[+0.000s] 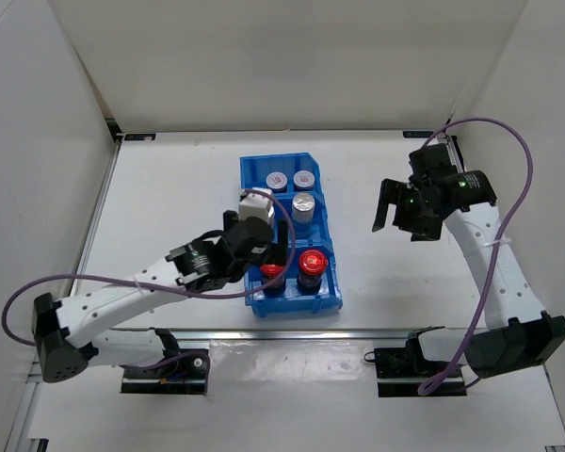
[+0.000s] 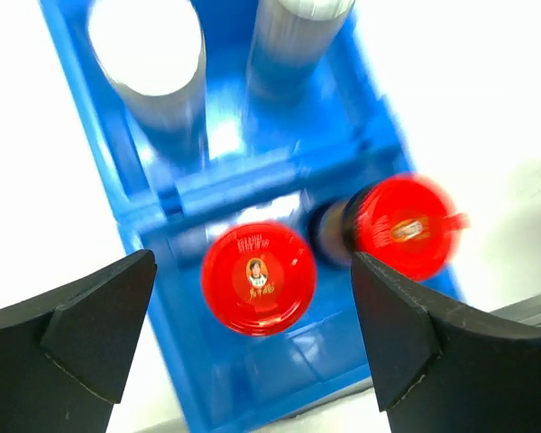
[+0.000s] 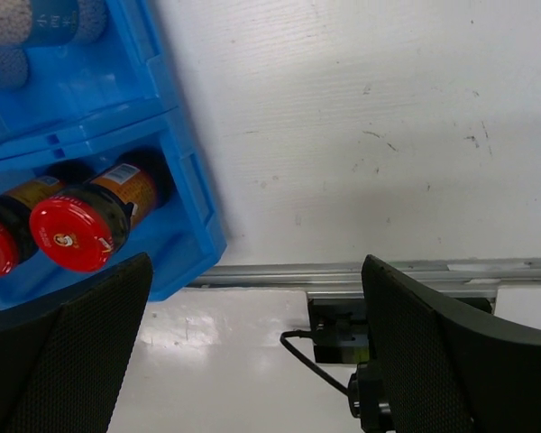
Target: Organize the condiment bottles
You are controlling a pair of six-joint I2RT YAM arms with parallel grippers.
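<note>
A blue bin (image 1: 297,305) holds the condiment bottles. Two short ones with white red-marked caps (image 1: 276,179) (image 1: 305,178) stand in its far compartment. A pale silver-capped one (image 1: 304,205) is in the middle; the left wrist view shows two there (image 2: 149,54) (image 2: 293,36). Two dark red-capped bottles (image 1: 271,275) (image 1: 312,261) stand in the near compartment. My left gripper (image 1: 273,254) hangs open just above the left red cap (image 2: 258,278), its fingers either side and not touching it. The other red-capped bottle (image 2: 404,225) looks blurred and tilted. My right gripper (image 1: 395,209) is open over bare table, right of the bin.
A metal rail (image 1: 358,331) runs along the near table edge, with the arm mounts (image 1: 419,365) below it. White walls enclose the table on three sides. The right wrist view catches the bin's near right corner (image 3: 185,180) and a cable (image 3: 320,361).
</note>
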